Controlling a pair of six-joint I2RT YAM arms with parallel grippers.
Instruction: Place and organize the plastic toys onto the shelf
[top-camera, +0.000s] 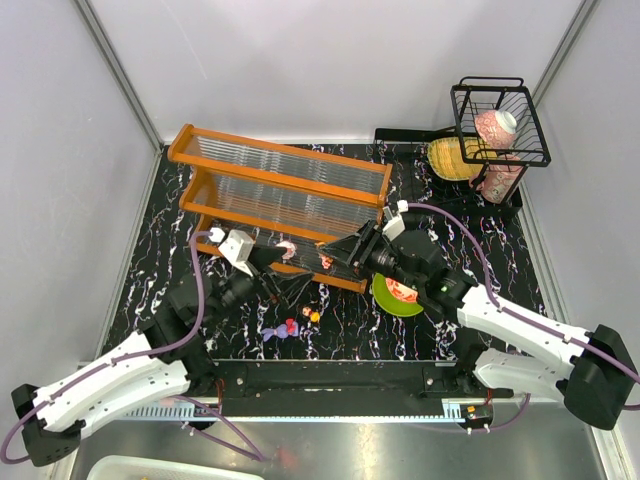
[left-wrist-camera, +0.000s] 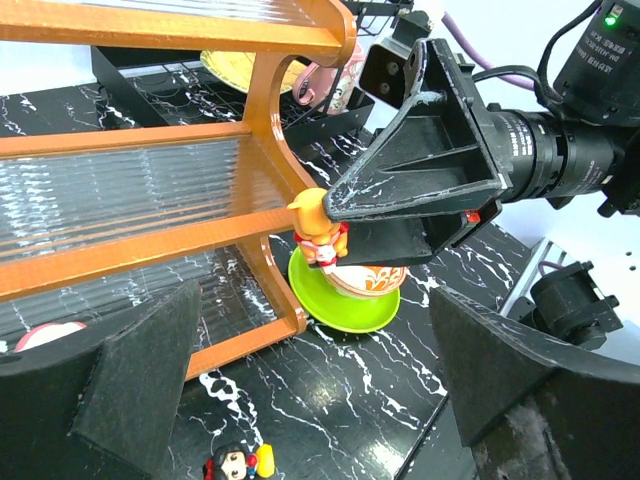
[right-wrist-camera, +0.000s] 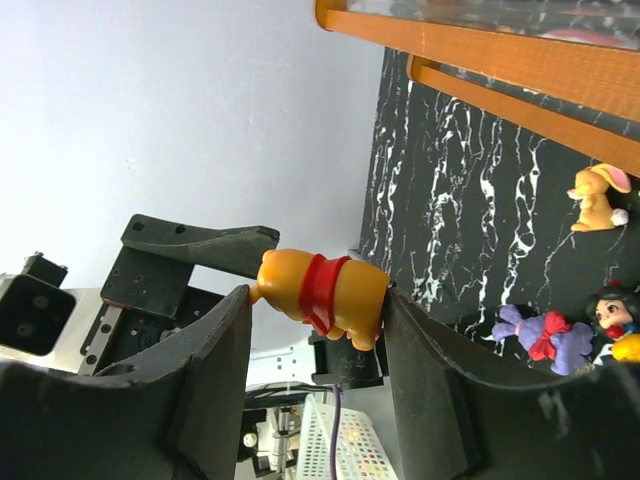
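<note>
One tabletop (top-camera: 350, 335): black marbled surface is filling the middle of the top view.
Shelf (top-camera: 285, 165): orange-framed three-tier rack with ribbed clear panels is standing across the upper left centre of the top view.
Wire basket (top-camera: 490, 85): is sitting at the upper right.
Right gripper (right-wrist-camera: 318, 300): its jaws are pinching the orange bear figurine (right-wrist-camera: 322, 288) from both sides, mid-frame in the right wrist view.
Left gripper (left-wrist-camera: 315, 385): jaws are standing wide apart with nothing between them, fingers (left-wrist-camera: 140, 370) filling the lower corners of the left wrist view.
Green plate (left-wrist-camera: 310, 295): is lying just right of the shelf's end, carrying a patterned bowl (left-wrist-camera: 365, 283).
Bear's place: is hanging just beside the shelf's right end frame at the lower tier; contact cannot be told.
Loose toys: purple figure (right-wrist-camera: 540, 332), black-haired doll (right-wrist-camera: 612, 315) and tan rabbit (right-wrist-camera: 595, 195) are lying on the tabletop, right side of the right wrist view.
Pink-and-white toy (left-wrist-camera: 45, 335): is sitting on the lower tier.
</note>
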